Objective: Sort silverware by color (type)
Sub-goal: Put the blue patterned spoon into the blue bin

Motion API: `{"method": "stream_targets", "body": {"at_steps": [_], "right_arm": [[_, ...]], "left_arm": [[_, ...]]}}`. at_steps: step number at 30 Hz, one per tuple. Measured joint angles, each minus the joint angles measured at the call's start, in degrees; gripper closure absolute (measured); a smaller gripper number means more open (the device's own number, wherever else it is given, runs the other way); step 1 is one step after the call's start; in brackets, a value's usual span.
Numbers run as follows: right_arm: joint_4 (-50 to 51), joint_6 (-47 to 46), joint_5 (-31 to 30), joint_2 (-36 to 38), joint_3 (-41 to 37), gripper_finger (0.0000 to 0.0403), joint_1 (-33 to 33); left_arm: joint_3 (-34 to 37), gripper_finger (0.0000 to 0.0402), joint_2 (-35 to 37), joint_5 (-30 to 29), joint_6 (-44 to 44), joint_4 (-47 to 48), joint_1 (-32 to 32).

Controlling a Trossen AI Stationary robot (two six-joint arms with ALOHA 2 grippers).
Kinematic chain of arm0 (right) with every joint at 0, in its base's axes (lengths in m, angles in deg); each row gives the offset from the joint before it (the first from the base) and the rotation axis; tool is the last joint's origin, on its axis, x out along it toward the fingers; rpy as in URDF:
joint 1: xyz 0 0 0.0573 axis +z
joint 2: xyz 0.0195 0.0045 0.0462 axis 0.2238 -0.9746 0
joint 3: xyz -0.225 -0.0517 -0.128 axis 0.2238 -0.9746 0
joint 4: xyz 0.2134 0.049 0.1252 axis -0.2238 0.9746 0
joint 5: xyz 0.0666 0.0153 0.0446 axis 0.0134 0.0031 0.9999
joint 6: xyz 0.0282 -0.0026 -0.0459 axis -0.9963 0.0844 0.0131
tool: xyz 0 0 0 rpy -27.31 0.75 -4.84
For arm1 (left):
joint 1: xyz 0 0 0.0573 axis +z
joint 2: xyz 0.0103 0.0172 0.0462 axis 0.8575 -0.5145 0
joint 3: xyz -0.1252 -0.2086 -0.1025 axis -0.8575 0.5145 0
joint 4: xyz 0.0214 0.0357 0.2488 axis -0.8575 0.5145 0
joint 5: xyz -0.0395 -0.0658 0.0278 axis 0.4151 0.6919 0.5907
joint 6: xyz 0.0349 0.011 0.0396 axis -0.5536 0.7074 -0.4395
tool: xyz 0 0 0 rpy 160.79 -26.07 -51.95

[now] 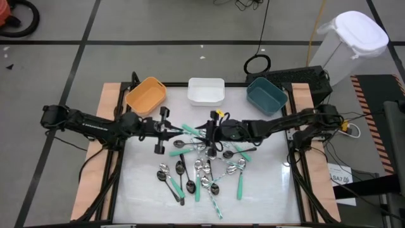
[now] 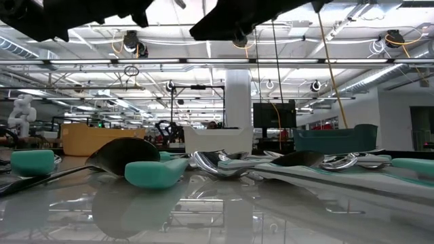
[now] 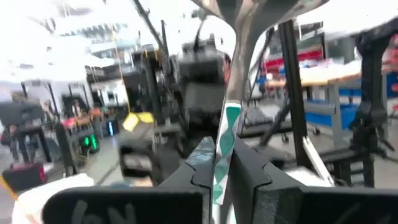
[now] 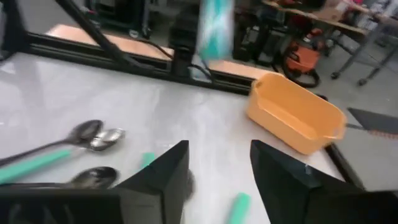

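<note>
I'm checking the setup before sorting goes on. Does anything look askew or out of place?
The metal-bowled spoons lie tangled and crossing in one heap mid-table, expected before sorting. Odd: the left gripper holds a mint-green-handled spoon upright in the air. The orange plastic bin looks empty.

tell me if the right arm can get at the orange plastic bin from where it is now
Probably not easily: the orange plastic bin sits at the table's far left, and the left end effector, shut on a mint-handled spoon, lies between it and the open right end effector.

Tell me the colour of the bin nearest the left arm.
Orange bin; clearest in the high view.
</note>
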Motion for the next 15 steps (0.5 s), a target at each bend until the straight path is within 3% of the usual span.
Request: {"method": "stream_targets", "body": {"at_steps": [8, 15], "right_arm": [[-16.7, 2.0, 0.0, -1.1, -3.7, 0.0247, 2.0], [-20.8, 4.5, -0.2, -1.1, -3.8, 0.0248, 2.5]], "left_arm": [[0.0, 0.0380, -7.1, -0.2, -1.5, -9.9, -1.5], [0.0, 0.0380, -12.2, -0.1, -1.7, -18.9, -1.9]]}}
